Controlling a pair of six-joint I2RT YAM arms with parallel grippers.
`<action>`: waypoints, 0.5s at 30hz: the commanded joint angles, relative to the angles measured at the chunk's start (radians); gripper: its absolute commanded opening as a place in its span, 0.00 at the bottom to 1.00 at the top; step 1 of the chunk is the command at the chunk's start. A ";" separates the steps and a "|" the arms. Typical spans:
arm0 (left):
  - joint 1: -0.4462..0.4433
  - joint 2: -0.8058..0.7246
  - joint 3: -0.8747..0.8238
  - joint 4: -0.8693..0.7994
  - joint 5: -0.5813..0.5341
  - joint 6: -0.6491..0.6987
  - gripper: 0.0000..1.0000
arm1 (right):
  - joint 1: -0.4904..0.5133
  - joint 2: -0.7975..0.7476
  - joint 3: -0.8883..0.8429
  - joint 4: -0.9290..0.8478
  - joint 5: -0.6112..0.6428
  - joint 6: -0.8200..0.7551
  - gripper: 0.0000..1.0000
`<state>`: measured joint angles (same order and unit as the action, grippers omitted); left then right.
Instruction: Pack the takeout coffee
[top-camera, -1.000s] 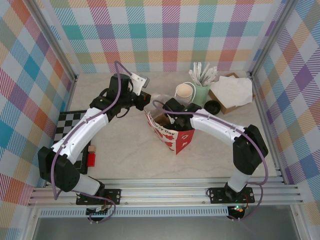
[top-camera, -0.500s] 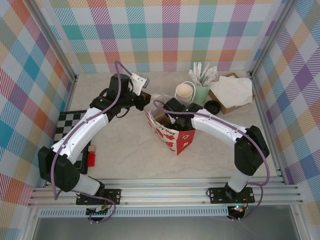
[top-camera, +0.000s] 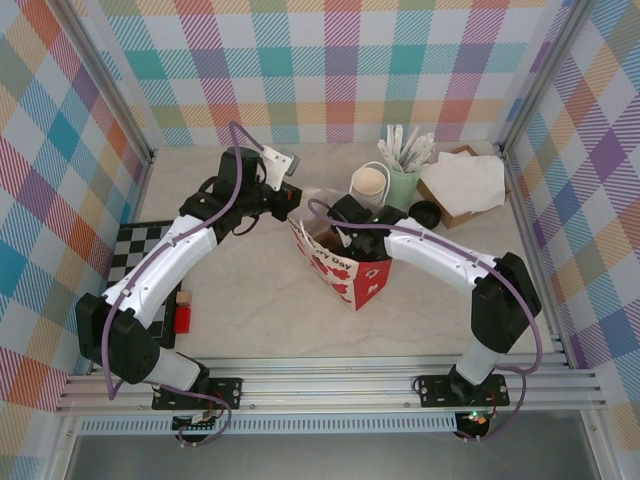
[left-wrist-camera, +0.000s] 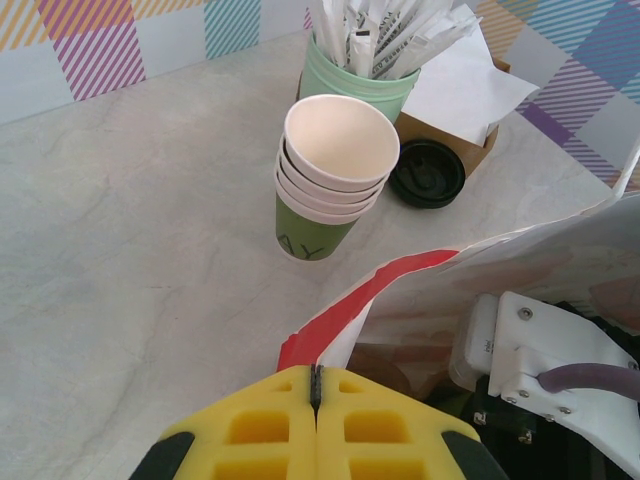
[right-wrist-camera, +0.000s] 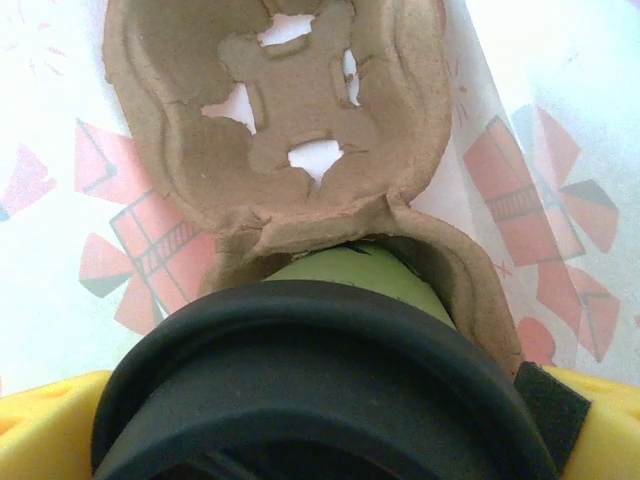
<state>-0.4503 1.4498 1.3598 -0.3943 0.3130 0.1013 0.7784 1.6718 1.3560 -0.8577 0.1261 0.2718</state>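
Note:
A red-and-white paper bag stands mid-table with its mouth open. My left gripper is shut on the bag's red rim, at the bag's far left corner in the top view. My right gripper reaches down into the bag. Between its yellow fingers sits the takeout coffee, a green cup under a wide black lid, and the lid touches both pads. The cup's base rests in one pocket of a brown pulp carrier at the bag's bottom.
Behind the bag stand a stack of paper cups, a mint cup of wrapped sticks, a loose black lid and a cardboard box of napkins. A chessboard and a red block lie at the left.
The right arm has shifted very slightly, its elbow drifting right. The left arm has stayed still, and the bag has shifted very slightly right.

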 joint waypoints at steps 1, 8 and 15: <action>-0.005 0.000 0.036 -0.002 -0.013 0.014 0.00 | -0.004 -0.045 0.023 -0.026 -0.025 -0.006 1.00; -0.005 0.007 0.040 0.004 0.031 -0.002 0.00 | 0.006 -0.020 0.042 -0.033 -0.050 -0.037 1.00; -0.006 0.023 0.047 0.008 0.083 -0.015 0.00 | 0.021 0.043 0.100 -0.075 -0.050 -0.037 1.00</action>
<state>-0.4511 1.4590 1.3605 -0.3935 0.3595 0.0937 0.7925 1.6886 1.4143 -0.8913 0.0925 0.2455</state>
